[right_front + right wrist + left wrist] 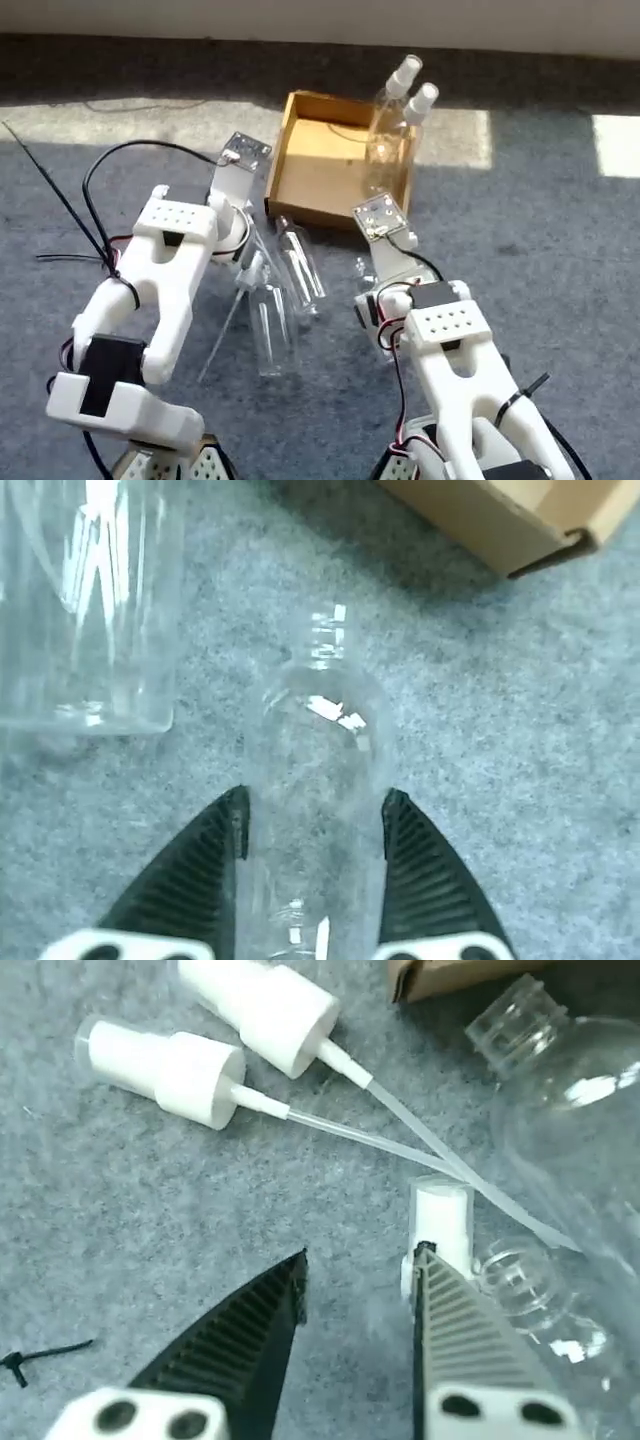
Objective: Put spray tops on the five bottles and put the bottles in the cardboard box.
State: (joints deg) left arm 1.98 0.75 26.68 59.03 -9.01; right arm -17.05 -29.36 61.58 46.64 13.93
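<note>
Your cardboard box (315,150) sits on the grey carpet (560,300) beyond both arms. Two capped bottles (388,135) stand in it, leaning at its far right corner.

Right gripper (315,815): the jaws are spread to bottle width and lie against both flanks of a clear bottle (315,730). They grasp it low on the body. The bottle lies on the carpet with its bare neck towards the box.

Two more bottles (300,262) lie side by side on the carpet between the arms, near the box's front wall.

Left gripper (362,1253): the jaws are released, parted to a moderate gap with nothing but carpet between them. The pale finger's tip is at a third spray top (442,1220), just beside an open bottle neck (515,1280). You cannot tell whether it touches. Two loose spray tops (170,1065) lie just beyond, their thin tubes trailing towards that finger.
</note>
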